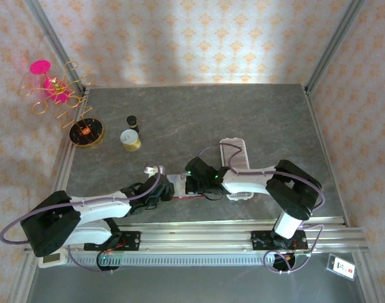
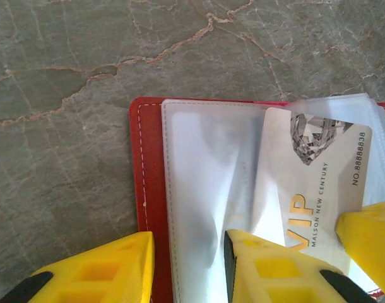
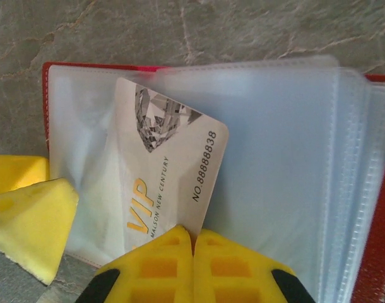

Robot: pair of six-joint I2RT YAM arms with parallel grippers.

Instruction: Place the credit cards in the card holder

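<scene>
from above, we see the left arm (image 1: 94, 205) folded, its elbow out to the left of its base and its forearm reaching back rightward, with its wrist tipped so that the left gripper (image 2: 187, 252) points down at the table (image 1: 180, 113). its yellow fingers (image 2: 98, 271) stand a moderate way apart and clamp nothing. in the gap between them shows the left edge of the red card holder (image 2: 145, 164), which lies open and flat right beneath this gripper, its clear plastic sleeves (image 2: 205, 170) facing up. one finger is over the red edge and the table beside it, the other over the first sleeve. just right of that finger lies the vip credit card (image 2: 312, 183), pale with gold lettering and tilted. its far end is tucked among the sleeves; which pocket, we cannot tell. the right gripper (image 3: 192, 246) has its fingers pressed together on the card's nearest edge, with the holder spread directly ahead of it and the left gripper's fingers close on its left. the right arm (image 1: 262, 180) folds at a raised elbow above its base and reaches leftward, so the two grippers meet nose to nose over the holder.
</scene>
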